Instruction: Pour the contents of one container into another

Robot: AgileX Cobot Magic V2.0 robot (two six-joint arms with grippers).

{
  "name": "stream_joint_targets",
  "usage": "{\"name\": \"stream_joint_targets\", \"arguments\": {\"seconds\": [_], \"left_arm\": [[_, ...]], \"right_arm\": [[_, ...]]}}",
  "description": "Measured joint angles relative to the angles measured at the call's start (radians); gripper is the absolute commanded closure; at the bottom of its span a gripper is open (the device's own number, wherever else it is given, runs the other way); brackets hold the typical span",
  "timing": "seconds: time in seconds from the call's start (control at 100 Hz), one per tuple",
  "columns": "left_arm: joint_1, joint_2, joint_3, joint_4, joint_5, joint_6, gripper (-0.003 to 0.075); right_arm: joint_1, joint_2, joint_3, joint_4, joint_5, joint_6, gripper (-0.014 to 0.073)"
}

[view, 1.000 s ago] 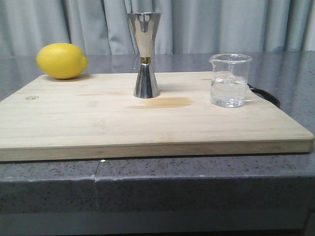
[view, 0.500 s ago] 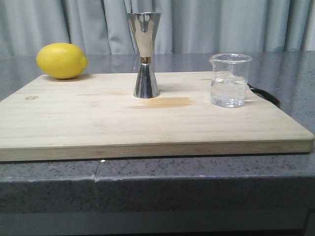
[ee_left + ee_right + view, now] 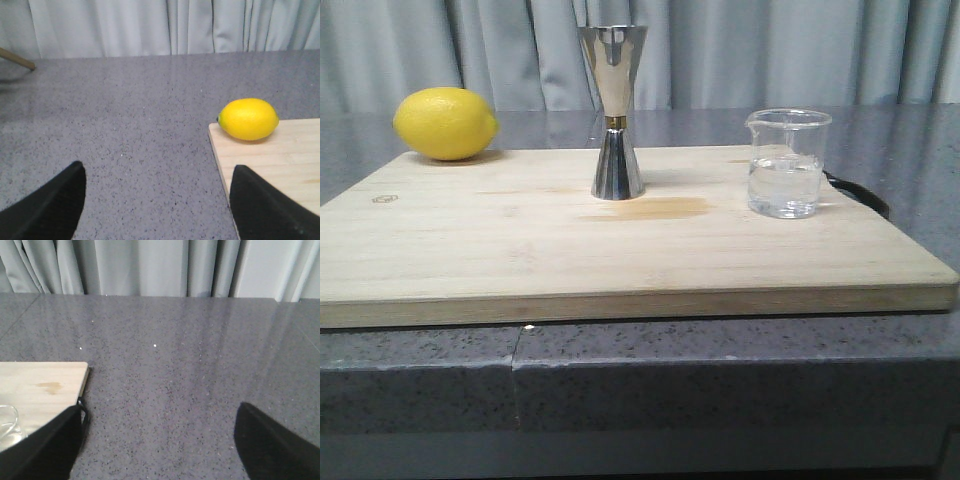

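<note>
The beaker point(image 3: 785, 163) stands upright on the board point(image 3: 520, 250) at about 3 o'clock from the jigger point(image 3: 615, 110), well apart from it, holding clear liquid. The jigger stands upright near the board's middle. A lemon point(image 3: 446, 123) sits at the board's 10 o'clock corner.

The left gripper point(image 3: 157, 202) hangs spread wide over the counter point(image 3: 125, 125), holding nothing; the lemon lies beyond its right finger. The right gripper point(image 3: 160, 445) is also spread and empty; only the beaker's rim point(image 3: 7, 420) shows, just beside its left finger point(image 3: 45, 450), outside the gap.

beaker point(image 3: 7, 422) cut off at edge
</note>
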Motion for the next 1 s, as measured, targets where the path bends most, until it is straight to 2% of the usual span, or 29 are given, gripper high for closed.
{"name": "stream_joint_targets", "arguments": {"seconds": [0.24,0.38,0.52,0.76,0.85,1.0], "left_arm": [[0.000,0.212,-0.108,-0.032,0.178,0.000,0.0171],[0.000,0.353,-0.137,-0.170,0.217,0.123,0.0171],[0.000,0.494,-0.146,-0.442,0.228,0.422,0.0173],[0.000,0.711,-0.146,-0.982,0.311,1.080,0.0173],[0.000,0.774,-0.146,-1.133,0.353,1.313,0.0173],[0.000,0.862,-0.149,-1.342,0.394,1.601,0.0173]], "right_arm": [[0.000,0.092,-0.040,0.009,0.073,0.000,-0.0010],[0.000,0.106,-0.040,0.016,0.081,0.000,-0.0010],[0.000,0.108,-0.040,0.017,0.081,0.000,-0.0010],[0.000,0.108,-0.041,0.017,0.090,0.000,-0.0010],[0.000,0.108,-0.041,0.017,0.092,0.000,-0.0010],[0.000,0.108,-0.041,0.018,0.096,-0.001,-0.0010]]}}
